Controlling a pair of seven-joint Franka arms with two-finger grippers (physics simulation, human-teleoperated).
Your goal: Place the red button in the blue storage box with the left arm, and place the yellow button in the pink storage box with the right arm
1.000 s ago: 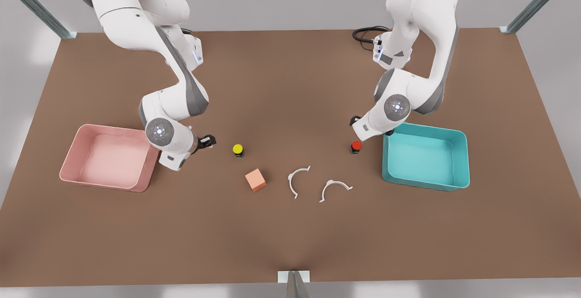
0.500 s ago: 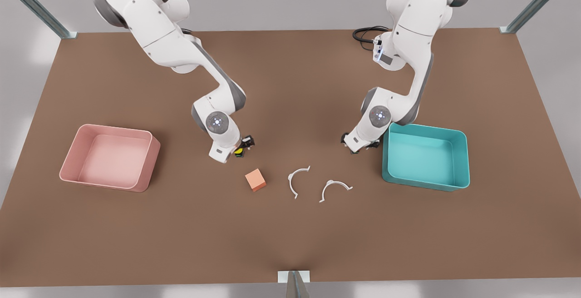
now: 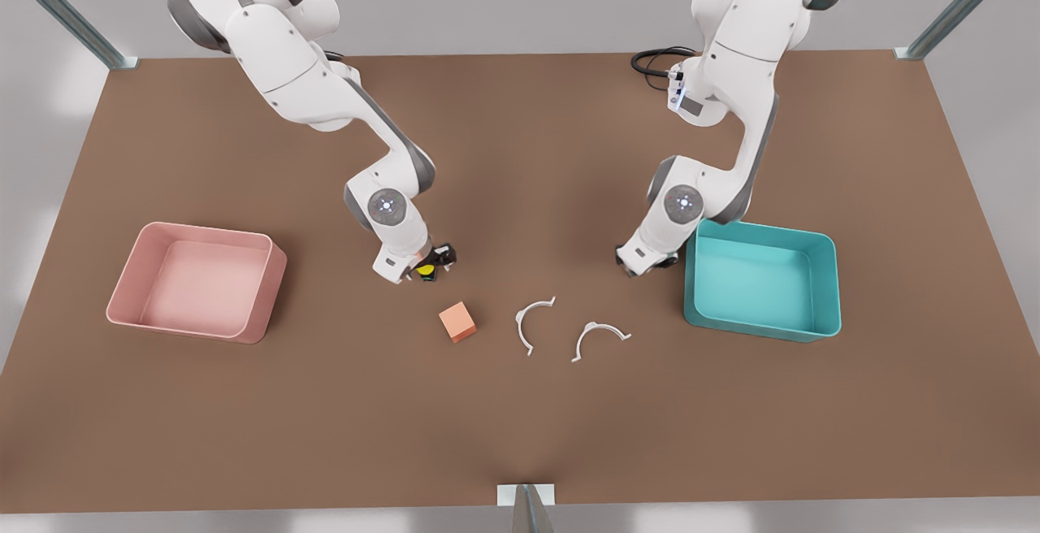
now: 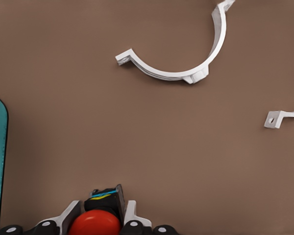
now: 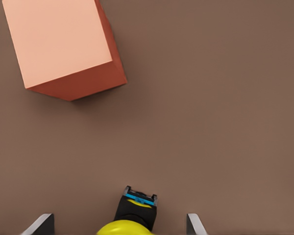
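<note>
Beside the blue box (image 3: 762, 279), the left hand (image 4: 102, 226) is closed on the red button (image 4: 95, 225), fingers snug against it. Mid-counter, the right hand (image 5: 120, 226) straddles the yellow button (image 5: 127, 227), fingers still apart. Both look light, stiff and slippery-capped; better gripped by the black bases.

You see a matt brown desk (image 3: 520, 419) under smooth plastic-looking tubs, the pink storage box (image 3: 262, 289) and blue storage box (image 3: 760, 326). The red button (image 4: 94, 225) has a glossy cap; the orange cube (image 5: 63, 46) looks matt.
</note>
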